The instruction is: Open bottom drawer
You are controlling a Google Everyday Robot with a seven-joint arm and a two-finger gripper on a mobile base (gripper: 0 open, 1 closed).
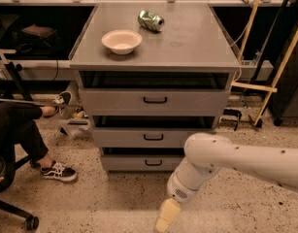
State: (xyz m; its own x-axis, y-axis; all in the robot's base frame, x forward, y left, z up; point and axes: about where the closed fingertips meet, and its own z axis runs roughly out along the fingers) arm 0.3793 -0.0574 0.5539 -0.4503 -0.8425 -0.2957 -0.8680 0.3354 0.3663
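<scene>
The bottom drawer (134, 163) is the lowest grey front of the three-drawer cabinet (187, 47), with a small black bar handle (153, 163). It looks pushed in, and its right end is hidden behind my arm. My white arm (236, 159) comes in from the right and bends down in front of the cabinet's lower right corner. My gripper (167, 216) is cream-coloured and hangs low over the floor, below and slightly right of the bottom drawer's handle, not touching it.
A beige bowl (121, 41) and a crushed green can (151, 20) lie on the cabinet top. A seated person's leg and sneaker (58, 171) and a chair wheel (29, 222) are at the left. Wooden poles (279, 72) lean at the right. The floor is speckled.
</scene>
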